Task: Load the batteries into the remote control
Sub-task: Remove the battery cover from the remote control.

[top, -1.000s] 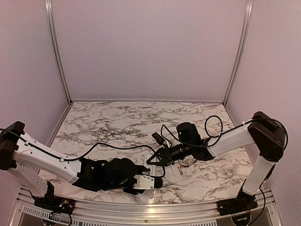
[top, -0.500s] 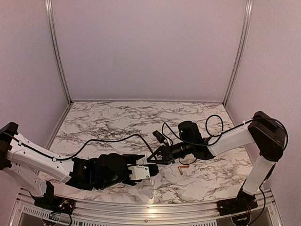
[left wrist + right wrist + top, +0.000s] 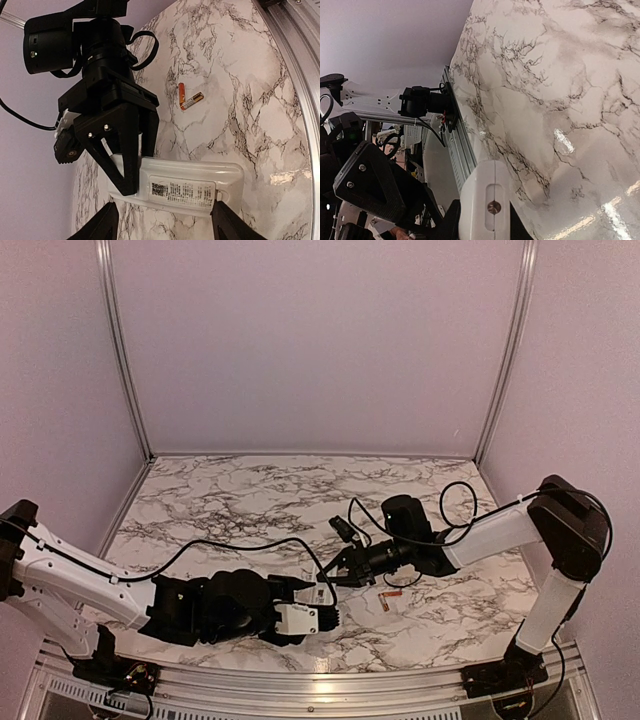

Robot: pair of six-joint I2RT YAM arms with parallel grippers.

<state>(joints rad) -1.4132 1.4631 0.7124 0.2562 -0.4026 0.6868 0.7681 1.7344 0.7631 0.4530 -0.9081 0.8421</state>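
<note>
Against a second ago, the left arm's shoulder has swung further to its own side. The remote point(image 3: 300, 618) lies in about the same place in the top view. The right end effector point(image 3: 328, 580) was already on the remote then. It has since stayed at the remote's far end. The batteries point(image 3: 388, 602) have not moved.

The right end effector is clamped on that far end of the remote. In the left wrist view, one black finger point(image 3: 120, 160) lies across the white back and the other sits behind it. The right wrist view shows the white casing end-on between its fingers.

The left end effector point(image 3: 165, 212) has its two fingers set wide apart at the remote's near long edge. One finger is toward each end of that edge. The pictures do not show whether the fingers still press on the casing or stand just clear of it.

The remote lies back upward, with its printed label showing. It is low over the marble tabletop point(image 3: 220, 500), near the front edge.

There is one remote and there are two batteries. The two lie on the tabletop just right of the remote, touching at one end in a narrow V. Both are outside the remote.
</note>
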